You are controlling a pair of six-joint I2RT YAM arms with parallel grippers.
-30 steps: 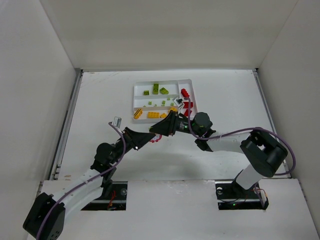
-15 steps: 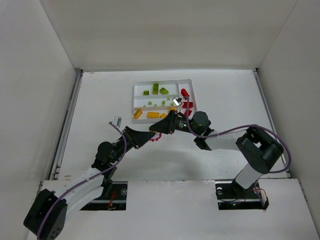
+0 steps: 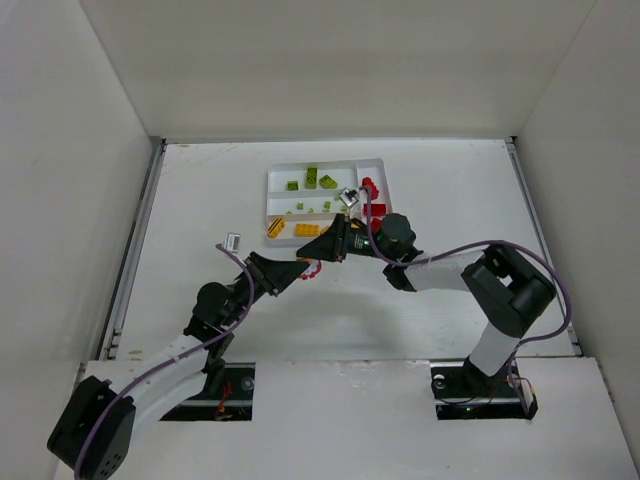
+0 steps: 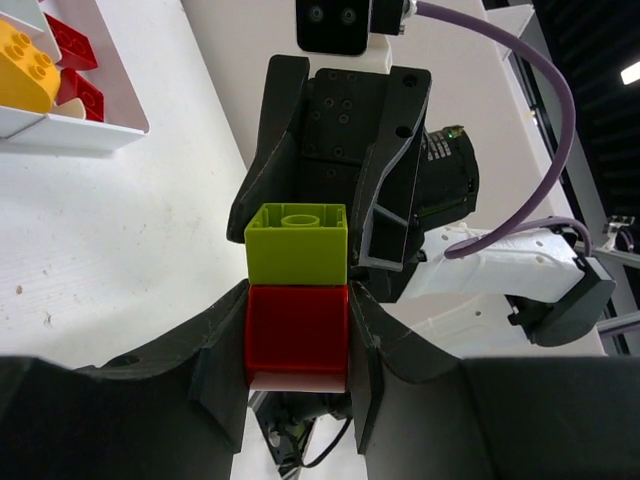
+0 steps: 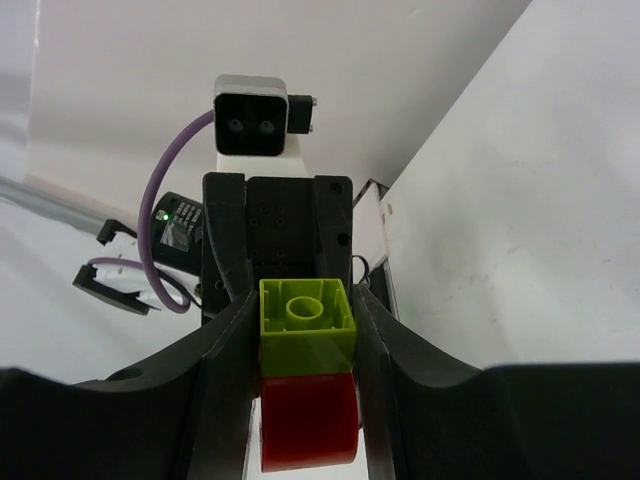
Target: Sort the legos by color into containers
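Both arms stretch well above the surface and meet tip to tip, with the tray just beyond them. The left end effector is clamped on a red brick. The right end effector grips the green brick stacked on it.

Left black fingers meet right black fingers around a red-and-lime plastic brick stack; flat white tray close behind; table open sideways.

White matte table, evenly lit. Plain white back wall behind the table, left wall and right wall flanking it. Grey rail along table's left edge.
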